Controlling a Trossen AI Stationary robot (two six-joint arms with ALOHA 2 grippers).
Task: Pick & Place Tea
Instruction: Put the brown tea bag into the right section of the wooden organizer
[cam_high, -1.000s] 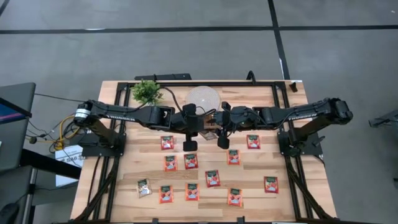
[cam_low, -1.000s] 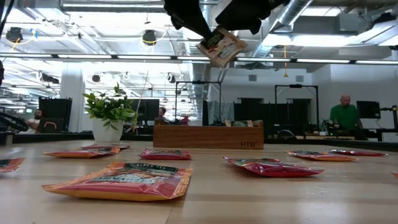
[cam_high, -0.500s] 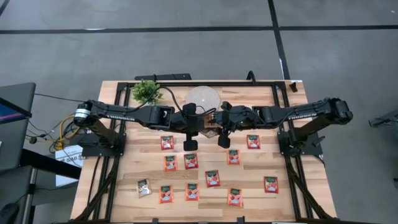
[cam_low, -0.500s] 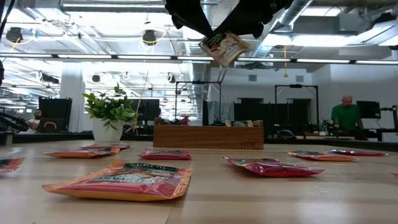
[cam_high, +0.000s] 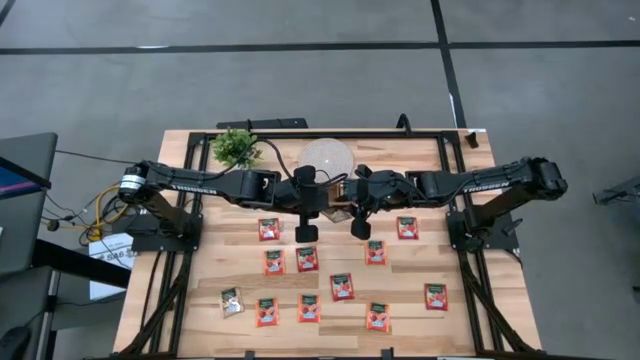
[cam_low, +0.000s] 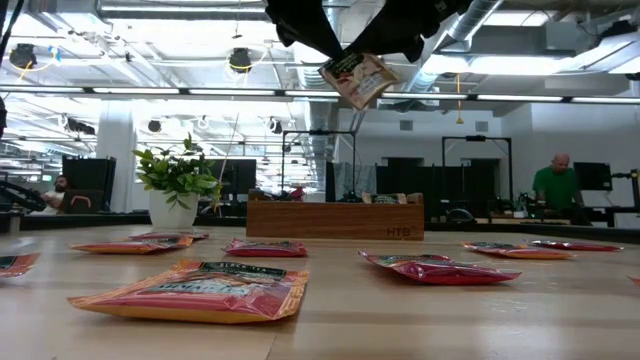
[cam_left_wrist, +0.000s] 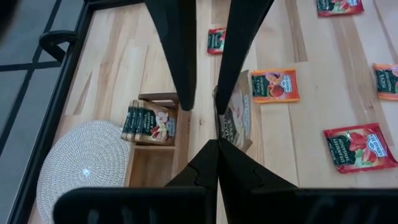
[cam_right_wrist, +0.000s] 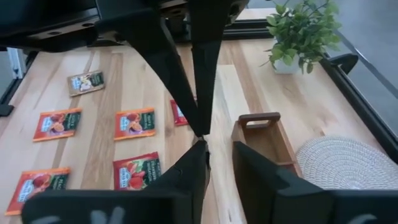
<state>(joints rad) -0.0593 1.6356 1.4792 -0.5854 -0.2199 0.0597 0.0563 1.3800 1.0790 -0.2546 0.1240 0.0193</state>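
Both arms reach inward, meeting mid-counter, raised. Left end effector (cam_high: 306, 232) clamped tight, fingers pointing down. Right end effector (cam_high: 358, 228) just beside it, fingers partly apart.

Level view across the wooden worktop (cam_low: 420, 320). At top centre, dark arm parts enter from above, and a pale beige tea sachet (cam_low: 358, 77) with a dark green label hangs tilted beneath them, high above the surface. Red-orange sachets lie flat: a large near one (cam_low: 195, 291), another (cam_low: 438, 268) to its right, others farther back. A potted plant (cam_low: 176, 185) stands left; a brown wooden tray (cam_low: 335, 219) sits centre-rear. A person in green (cam_low: 553, 186) stands far right
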